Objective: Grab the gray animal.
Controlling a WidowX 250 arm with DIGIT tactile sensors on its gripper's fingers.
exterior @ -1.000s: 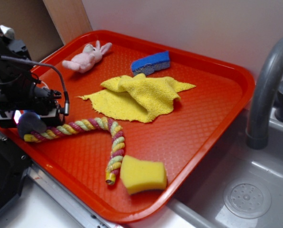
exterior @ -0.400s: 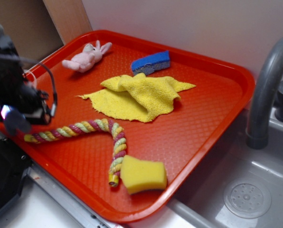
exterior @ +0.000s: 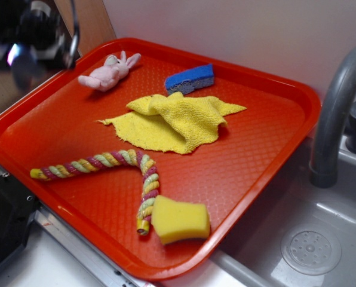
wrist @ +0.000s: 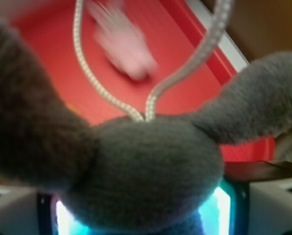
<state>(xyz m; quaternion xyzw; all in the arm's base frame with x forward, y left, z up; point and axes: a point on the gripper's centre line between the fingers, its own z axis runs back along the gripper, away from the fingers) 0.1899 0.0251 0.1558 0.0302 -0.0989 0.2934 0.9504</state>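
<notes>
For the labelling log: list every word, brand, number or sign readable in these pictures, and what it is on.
None. No readable text on the red tray, the yellow cloth, either sponge, the rope toy or the gray animal; the gripper is blurred.

plush animals: 2 | sponges: 2 | cloth: 1 | rope toy: 1 | tray: 1

A kitchen-sink setting: a gray faucet (exterior: pixel 336 113) and drain (exterior: pixel 310 248) sit beside the red tray (exterior: pixel 273 155).
</notes>
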